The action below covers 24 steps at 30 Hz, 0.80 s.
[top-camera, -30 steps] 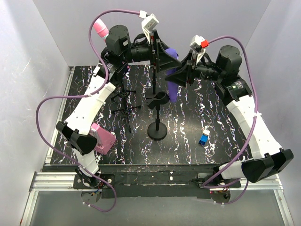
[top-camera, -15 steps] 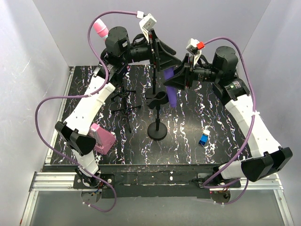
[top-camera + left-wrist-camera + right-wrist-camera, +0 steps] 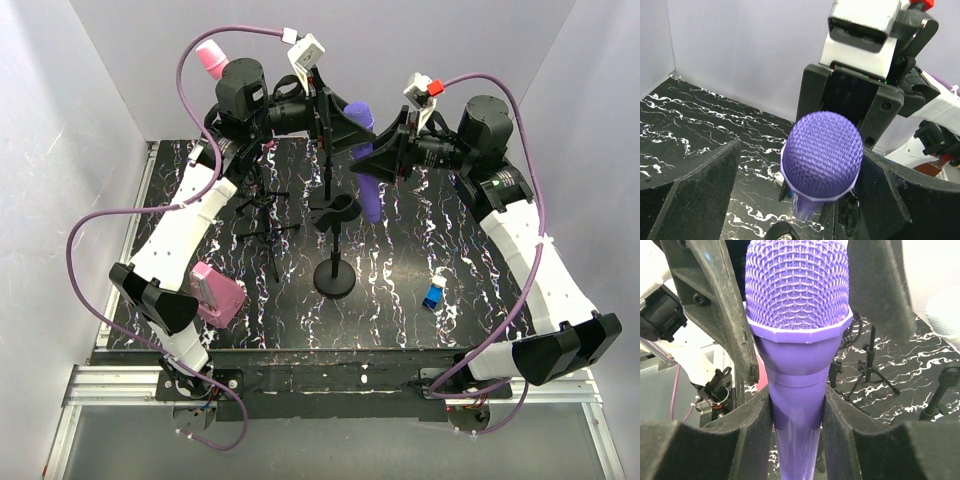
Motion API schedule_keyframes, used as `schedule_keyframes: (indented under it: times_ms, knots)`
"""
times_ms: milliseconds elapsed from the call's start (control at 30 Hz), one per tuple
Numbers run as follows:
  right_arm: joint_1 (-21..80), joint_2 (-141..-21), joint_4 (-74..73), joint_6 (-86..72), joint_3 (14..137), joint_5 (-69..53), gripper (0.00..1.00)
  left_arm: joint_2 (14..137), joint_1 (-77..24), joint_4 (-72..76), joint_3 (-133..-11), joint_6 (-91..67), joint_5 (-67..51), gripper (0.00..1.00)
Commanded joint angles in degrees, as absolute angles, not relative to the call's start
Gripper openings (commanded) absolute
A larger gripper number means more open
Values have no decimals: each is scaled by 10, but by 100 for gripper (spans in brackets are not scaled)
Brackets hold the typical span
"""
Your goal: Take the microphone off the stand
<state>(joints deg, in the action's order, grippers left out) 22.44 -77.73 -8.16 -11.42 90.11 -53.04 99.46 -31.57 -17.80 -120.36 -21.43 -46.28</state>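
Your top external camera sits high above and behind the arm bases (image 3: 195, 395), looking down and forward over the whole table (image 3: 420, 260) to the rear wall (image 3: 430, 40); it is your far view. Your left wrist camera looks out between its own fingers (image 3: 695, 200), close on the microphone (image 3: 822, 152), grille head-on, facing the right gripper (image 3: 847, 107). Your right wrist camera looks along its own fingers (image 3: 735, 440), nearer still, up the handle toward the left gripper fingers (image 3: 715, 310). The two wrist views face each other. All three share the microphone and the marbled table; the tripod stands (image 3: 871, 352) appear in top and right wrist views only.
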Motion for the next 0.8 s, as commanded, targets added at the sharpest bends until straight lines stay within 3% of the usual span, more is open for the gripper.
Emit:
schedule_keyframes:
  times_ms: [0,367,600,667,700,767]
  knots:
    - [219,-772,-15,-134,908,-535,1,977,-309,-209,-1216,-195,-471,88]
    - [222,-786,-35,-120,926,-504,1,1005,-321,-182,-1225,-176,-475,73]
    - [234,-795,-55,-106,936,-497,1,1027,-321,-174,-1279,-141,-460,38]
    - [235,-791,-61,-105,931,-485,18,1027,-321,-177,-1299,-113,-444,9]
    - [234,-788,-65,-106,929,-474,33,1027,-321,-179,-1308,-93,-426,0]
    - [234,-780,-71,-112,926,-443,61,1025,-319,-186,-1328,-63,-397,0]
